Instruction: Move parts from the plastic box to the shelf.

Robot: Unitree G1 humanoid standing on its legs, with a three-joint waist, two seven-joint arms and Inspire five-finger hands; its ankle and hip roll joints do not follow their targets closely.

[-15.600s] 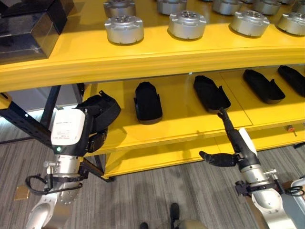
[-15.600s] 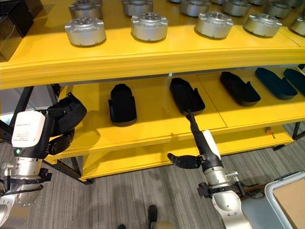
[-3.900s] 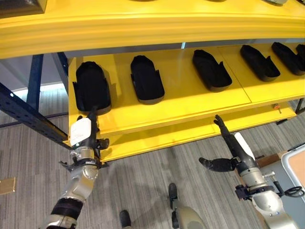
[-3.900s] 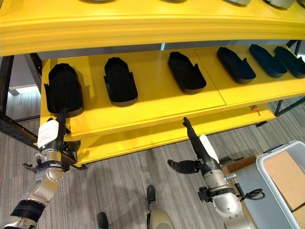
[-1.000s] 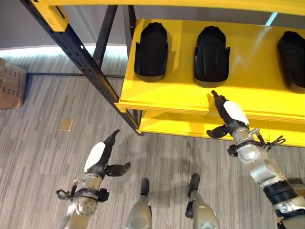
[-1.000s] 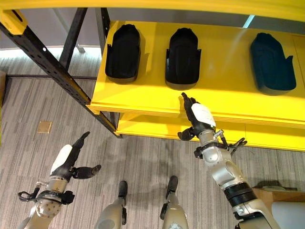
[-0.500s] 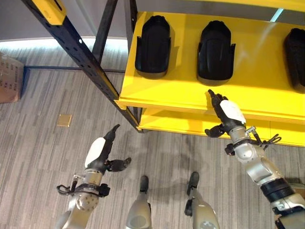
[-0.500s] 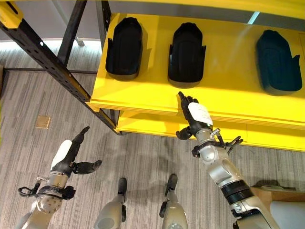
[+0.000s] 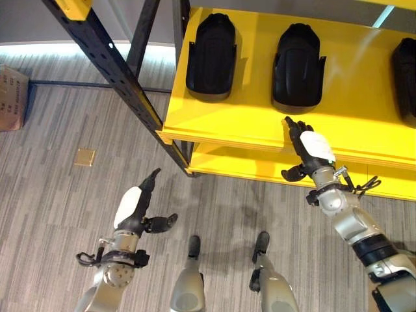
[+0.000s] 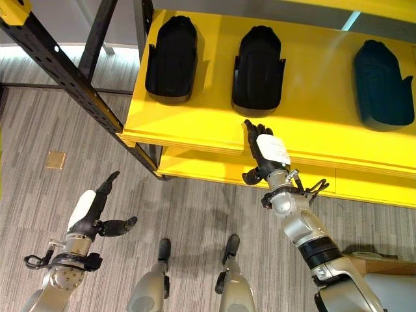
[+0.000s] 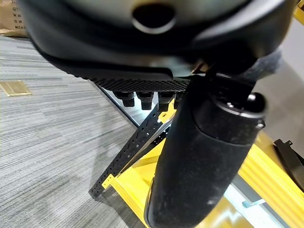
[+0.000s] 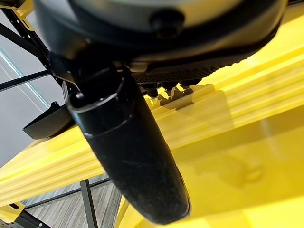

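The right hand [image 9: 311,148] is raised at the front edge of the yellow shelf [image 9: 221,127]; its fingers are straight and empty, thumb spread to the side, fingertips at or just short of the edge below a black part [image 9: 298,65]. Contact cannot be confirmed. The left hand [image 9: 133,207] hangs low over the grey floor [image 9: 45,214], well apart from the shelf, fingers extended, thumb out, holding nothing. A second black part [image 9: 210,55] lies further left on the same shelf.
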